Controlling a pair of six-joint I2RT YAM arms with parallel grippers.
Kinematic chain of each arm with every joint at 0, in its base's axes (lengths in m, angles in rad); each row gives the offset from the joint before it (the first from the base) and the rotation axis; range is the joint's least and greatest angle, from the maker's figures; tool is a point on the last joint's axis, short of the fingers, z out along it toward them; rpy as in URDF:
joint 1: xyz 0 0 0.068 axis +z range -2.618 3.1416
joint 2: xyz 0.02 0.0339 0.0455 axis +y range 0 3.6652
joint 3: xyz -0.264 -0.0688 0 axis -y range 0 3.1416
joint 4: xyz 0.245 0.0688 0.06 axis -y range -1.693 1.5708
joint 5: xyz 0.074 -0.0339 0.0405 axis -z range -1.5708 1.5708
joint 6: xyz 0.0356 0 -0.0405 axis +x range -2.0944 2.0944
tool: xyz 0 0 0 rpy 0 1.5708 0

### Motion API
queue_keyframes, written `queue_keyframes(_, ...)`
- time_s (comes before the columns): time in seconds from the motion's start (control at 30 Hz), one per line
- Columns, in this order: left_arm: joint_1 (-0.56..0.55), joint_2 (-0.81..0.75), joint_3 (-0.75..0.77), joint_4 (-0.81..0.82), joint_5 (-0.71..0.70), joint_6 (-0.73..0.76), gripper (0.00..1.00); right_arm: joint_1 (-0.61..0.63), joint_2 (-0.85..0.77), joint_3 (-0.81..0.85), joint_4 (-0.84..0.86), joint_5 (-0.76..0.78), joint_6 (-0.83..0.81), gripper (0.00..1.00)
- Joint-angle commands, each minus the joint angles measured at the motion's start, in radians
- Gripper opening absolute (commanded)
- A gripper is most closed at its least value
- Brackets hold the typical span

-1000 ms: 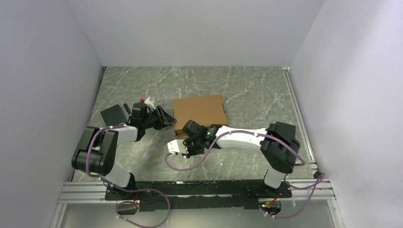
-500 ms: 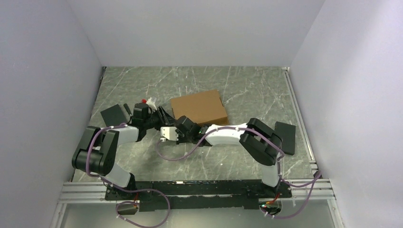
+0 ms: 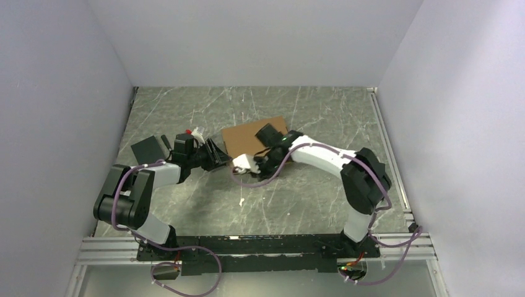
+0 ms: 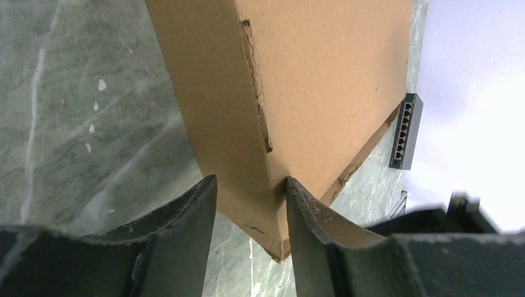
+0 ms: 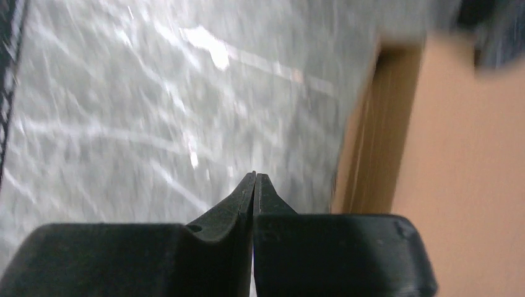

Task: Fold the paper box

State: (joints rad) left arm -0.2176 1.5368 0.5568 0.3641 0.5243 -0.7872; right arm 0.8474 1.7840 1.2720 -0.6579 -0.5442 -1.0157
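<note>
The paper box [image 3: 247, 136] is a folded brown cardboard shape lying flat on the marble table, turned slightly askew. My left gripper [image 3: 216, 153] stands open at its near-left corner. In the left wrist view the corner of the paper box [image 4: 322, 80] sits between the jaws of the left gripper [image 4: 251, 182], against the right finger [image 4: 309, 216]. My right arm reaches across the box's near edge. The right gripper [image 3: 254, 166] is shut and holds nothing. In the blurred right wrist view the right gripper [image 5: 255, 175] hangs over bare table, with the paper box [image 5: 458, 154] to its right.
A black rectangular pad [image 3: 147, 150] lies left of the left arm, with a small white and red item [image 3: 195, 132] behind the wrist. A black device with a row of ports [image 4: 405, 131] sits beyond the box. White walls close the table's left, back and right.
The right arm swung from in front of the box, to the left, then up over its near edge. The box turned and slid left, toward the left gripper. The left arm barely moved.
</note>
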Motion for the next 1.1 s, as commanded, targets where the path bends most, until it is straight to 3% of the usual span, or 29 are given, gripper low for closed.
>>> queue_keyframes(0.0,-0.011,-0.023,0.0,-0.124,0.007,0.046,0.5,-0.163,-0.069,-0.05,-0.216,-0.047,-0.176,0.05)
queue_keyframes(0.2,-0.009,-0.076,0.05,-0.189,0.01,0.081,0.52,-0.263,-0.182,-0.29,0.065,0.182,-0.208,0.04)
queue_keyframes(0.47,-0.008,0.027,0.098,-0.211,0.054,0.124,0.49,-0.281,-0.12,-0.334,0.507,0.446,-0.124,0.02)
queue_keyframes(0.63,-0.008,0.107,0.114,-0.227,0.067,0.166,0.46,-0.282,-0.158,-0.35,0.752,0.493,-0.037,0.01)
queue_keyframes(0.77,-0.006,0.08,0.114,-0.236,0.051,0.159,0.47,-0.283,-0.192,-0.332,0.583,0.374,-0.045,0.04)
queue_keyframes(0.93,-0.002,-0.089,0.161,-0.308,0.005,0.145,0.59,-0.321,-0.346,-0.336,0.291,0.208,-0.024,0.11)
queue_keyframes(1.0,0.0,-0.165,0.19,-0.342,-0.018,0.151,0.68,-0.365,-0.406,-0.323,0.256,0.136,0.096,0.18)
queue_keyframes(1.07,0.004,-0.229,0.226,-0.362,-0.057,0.174,0.76,-0.437,-0.454,-0.317,0.274,0.03,0.253,0.34)
